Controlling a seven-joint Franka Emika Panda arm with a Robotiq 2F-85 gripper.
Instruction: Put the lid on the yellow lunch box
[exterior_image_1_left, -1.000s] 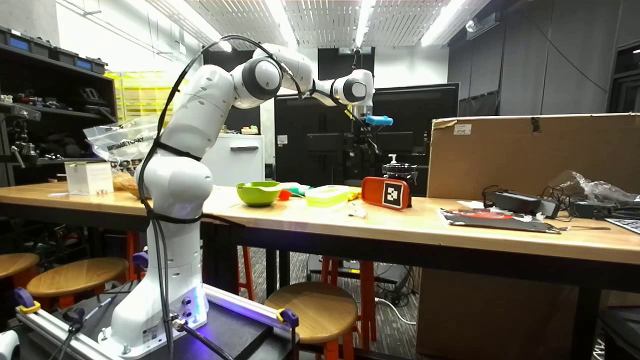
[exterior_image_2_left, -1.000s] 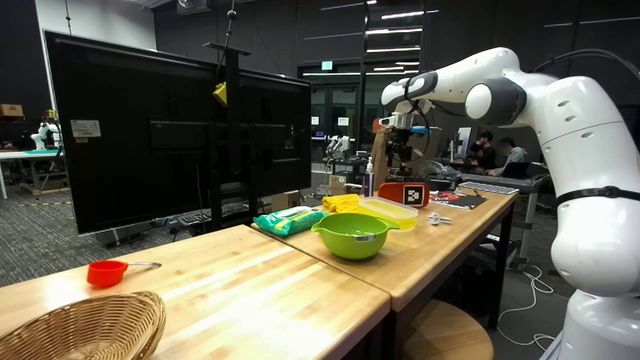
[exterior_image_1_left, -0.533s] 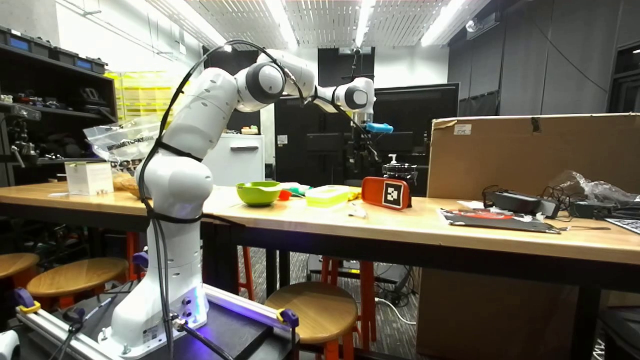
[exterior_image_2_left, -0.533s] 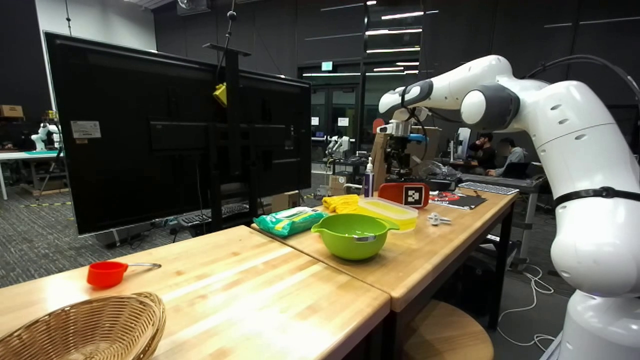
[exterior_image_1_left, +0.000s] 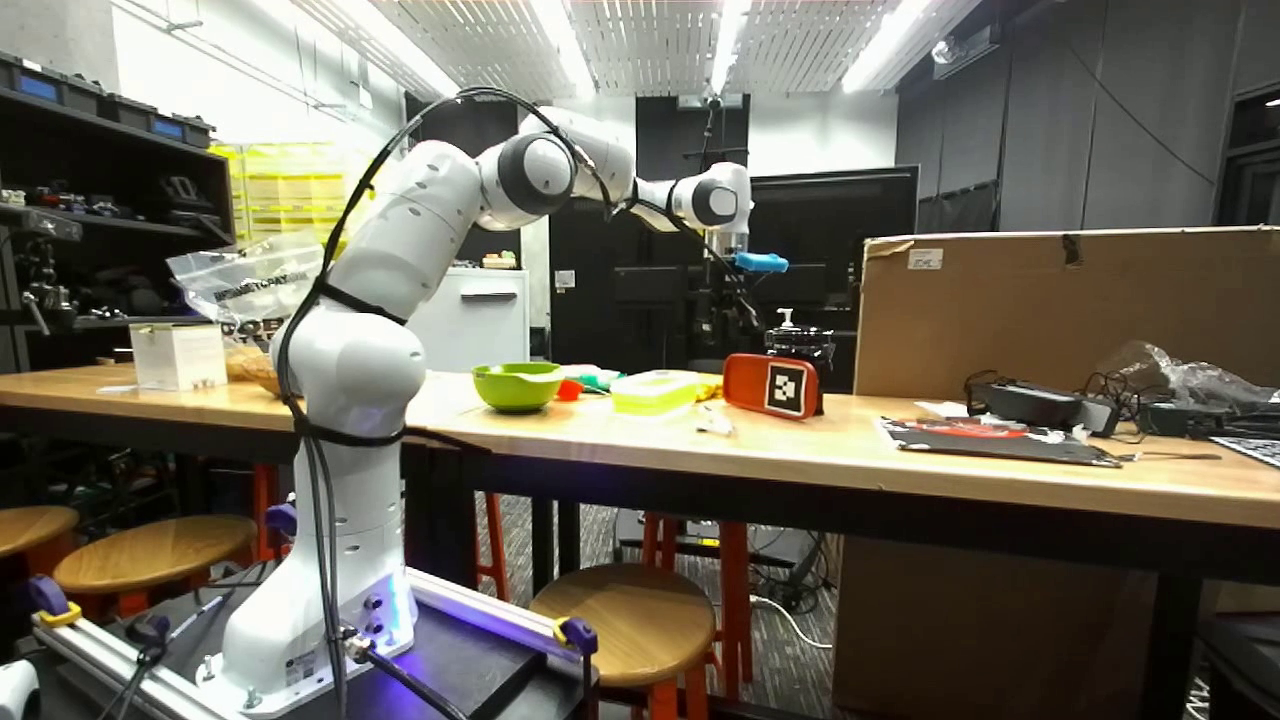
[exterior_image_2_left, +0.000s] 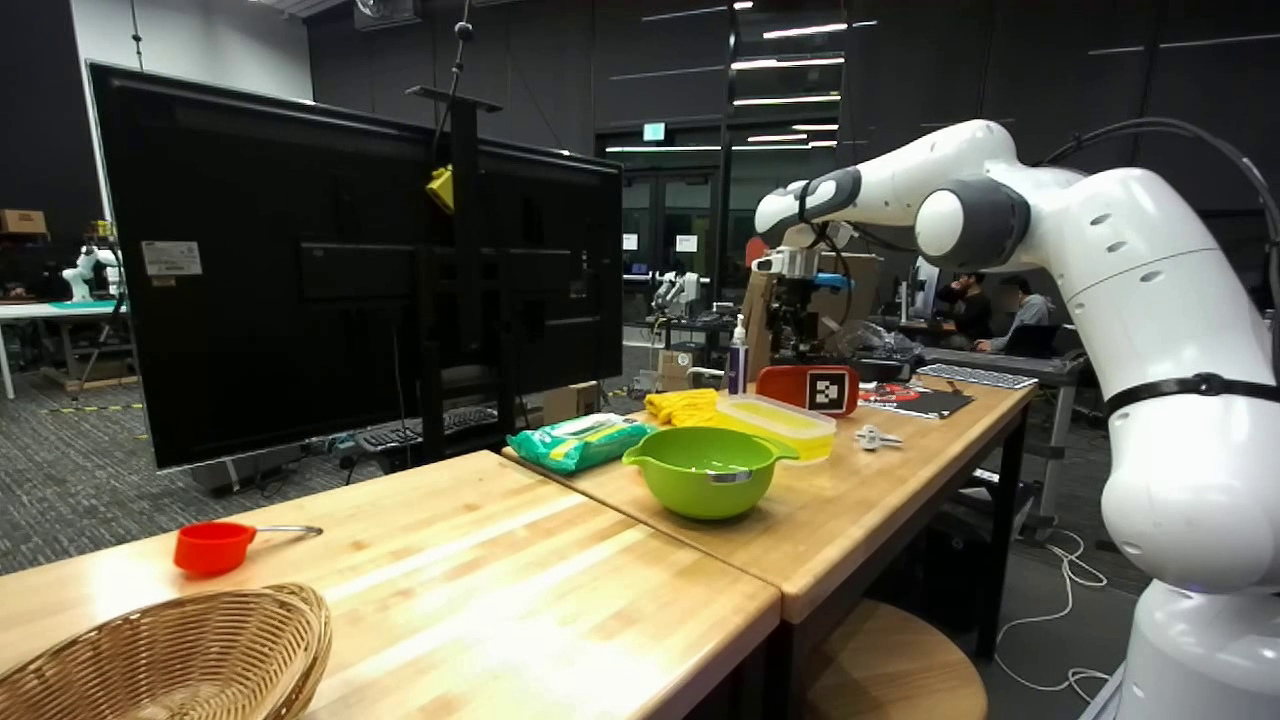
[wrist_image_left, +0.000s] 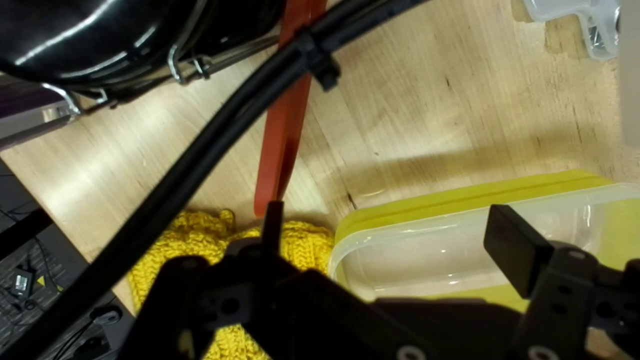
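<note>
**Lowered a little, nothing yet grasped**

Over the last second the arm (exterior_image_1_left: 400, 240) has been brought slightly lower, as is seen in both exterior views, while the lid (exterior_image_1_left: 750, 383) and the yellow lunch box (wrist_image_left: 460, 202) have been left unmoved. The gripper (wrist_image_left: 390, 215) is held spread, with nothing pinched in it; in the wrist view the lunch box is seen uncovered below it. The lid is stood on edge on the table (exterior_image_1_left: 850, 445), its patched face shown in both exterior views, near the lunch box but apart from it, with the yellow knit cloth (wrist_image_left: 305, 245) close by. Whether the lid is propped against the dark glossy vessel (wrist_image_left: 140, 45) cannot be said for certain, since that corner is crossed by cables (wrist_image_left: 207, 154). By the descent an approach to the lid is suggested, with most of the task still to be done: its edge has to be caught, and the lid turned flat before it can be seated.
</note>
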